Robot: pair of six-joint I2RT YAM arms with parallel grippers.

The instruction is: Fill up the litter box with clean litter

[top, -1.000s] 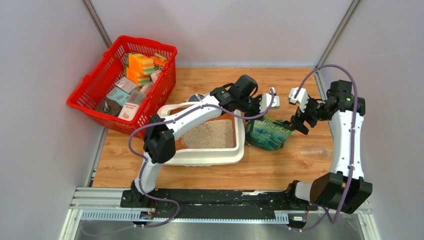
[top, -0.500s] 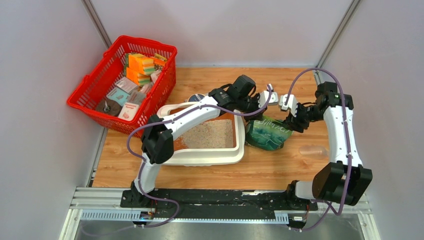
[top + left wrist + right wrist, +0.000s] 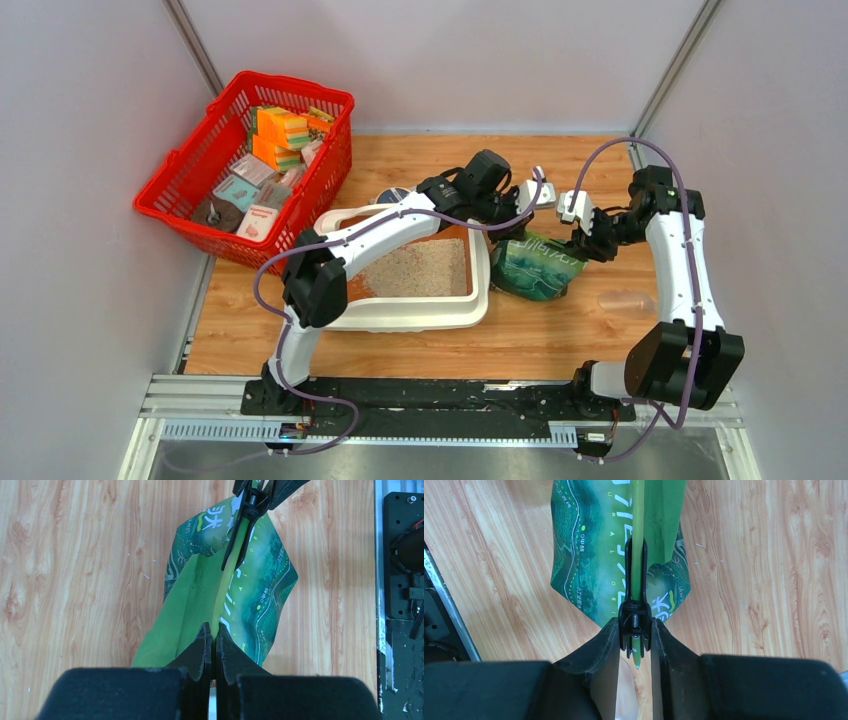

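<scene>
The cream-white litter box [image 3: 400, 318] lies in the middle of the table, with pale clean litter [image 3: 415, 268] spread over its orange-brown floor. Just right of it is a dark green printed bag [image 3: 535, 265]. My left gripper [image 3: 522, 222] is shut on the bag's top edge, its jaws [image 3: 215, 630] pinching the green fold [image 3: 200, 595]. A black spring clip [image 3: 636, 615] sits on the same edge farther along. My right gripper [image 3: 635, 625] is shut on that clip, a finger pressed against each side of it; from above it [image 3: 582, 243] is at the bag's right end.
A red plastic basket [image 3: 170, 195] full of small boxes stands at the back left. A clear plastic scoop [image 3: 625, 300] lies on the wood right of the bag. A dark round object [image 3: 395, 195] sits behind the litter box.
My right arm has moved down a little at the bag and its jaws have closed from wide open onto the black clip. The left gripper has kept its hold on the bag.
</scene>
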